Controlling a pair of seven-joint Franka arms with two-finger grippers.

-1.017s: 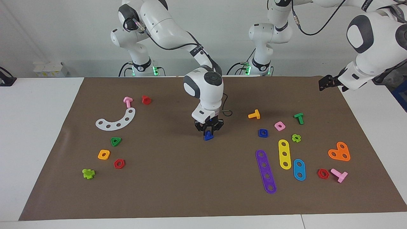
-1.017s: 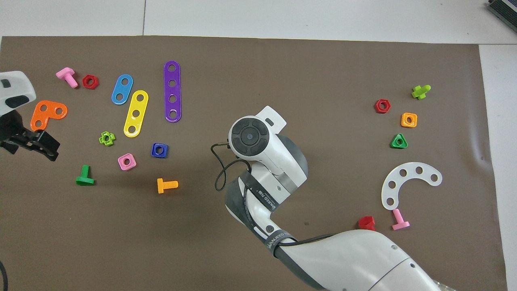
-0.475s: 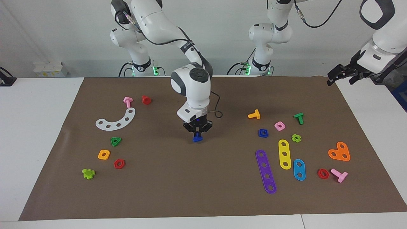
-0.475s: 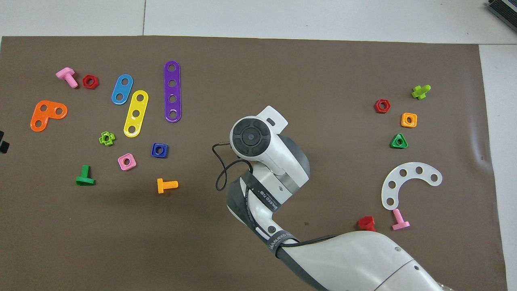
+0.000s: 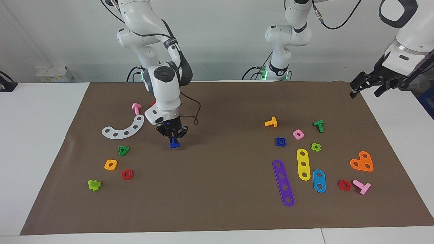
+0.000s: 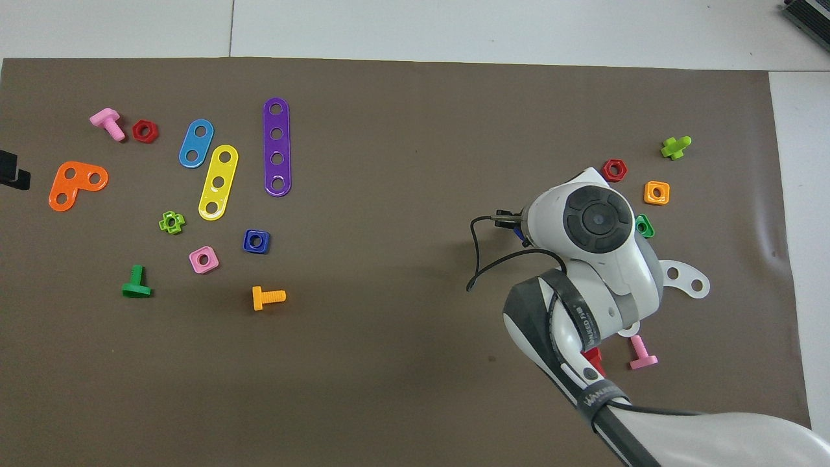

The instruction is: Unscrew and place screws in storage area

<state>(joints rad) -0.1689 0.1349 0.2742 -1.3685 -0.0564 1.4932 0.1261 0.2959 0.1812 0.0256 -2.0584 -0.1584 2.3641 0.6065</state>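
Note:
My right gripper [image 5: 174,138] is shut on the small dark-blue bolt [image 5: 175,144] and holds it head down, just over the brown paper mat [image 5: 220,189], beside the white curved plate [image 5: 123,128]. In the overhead view the right wrist [image 6: 596,220] covers the gripper and almost all of the bolt. My left gripper [image 5: 365,87] hangs open and empty in the air over the mat's edge at the left arm's end. Only a black tip of it [image 6: 13,176] shows in the overhead view.
Near the bolt lie a green triangular nut [image 5: 123,150], orange nut [image 5: 111,164], red nut [image 5: 127,174] and pink bolt [image 5: 136,108]. Toward the left arm's end lie a dark-blue square nut [image 5: 280,141], orange bolt [image 5: 271,122], purple strip [image 5: 283,182] and yellow strip [image 5: 303,164].
My right gripper has carried the blue bolt from the middle of the mat toward the right arm's end. My left gripper has risen and drawn back over the mat's edge.

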